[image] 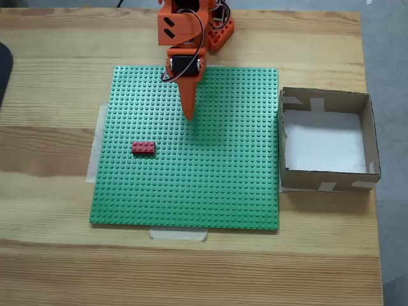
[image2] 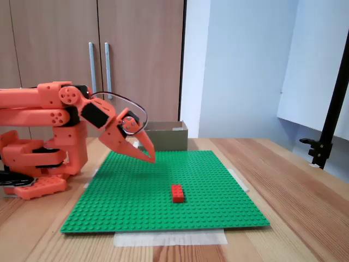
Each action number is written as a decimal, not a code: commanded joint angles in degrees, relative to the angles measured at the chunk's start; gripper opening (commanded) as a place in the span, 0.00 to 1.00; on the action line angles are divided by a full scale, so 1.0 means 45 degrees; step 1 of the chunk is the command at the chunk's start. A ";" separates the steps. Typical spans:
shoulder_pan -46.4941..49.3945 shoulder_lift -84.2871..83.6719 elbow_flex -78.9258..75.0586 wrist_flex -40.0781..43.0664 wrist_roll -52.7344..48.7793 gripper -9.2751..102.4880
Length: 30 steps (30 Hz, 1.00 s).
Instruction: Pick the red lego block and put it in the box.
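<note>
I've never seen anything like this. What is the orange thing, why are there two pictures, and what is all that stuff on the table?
The orange thing is a small robot arm standing on a wooden table. Its pointed end is the gripper, two fingers that pinch things. They look closed and hold nothing; the gripper hangs in the air above the board.

Both pictures show the same moment. One fixed view looks down from above; the other fixed view looks across the table from the side, with cupboard doors behind.

On the table lies a big green studded baseplate, taped down at its edges. On it sits a small red lego block, apart from the gripper. Beside the baseplate stands an open cardboard box with low walls and nothing in it. In the side view the box appears behind the arm, and the block sits near the middle of the plate.
</note>
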 commanded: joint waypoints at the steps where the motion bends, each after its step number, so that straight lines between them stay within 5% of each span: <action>1: 0.0039 0.0098 0.0195 -0.0156 -0.0039 0.08; 30: 0.0215 -0.0547 -0.0977 -0.0098 0.0078 0.08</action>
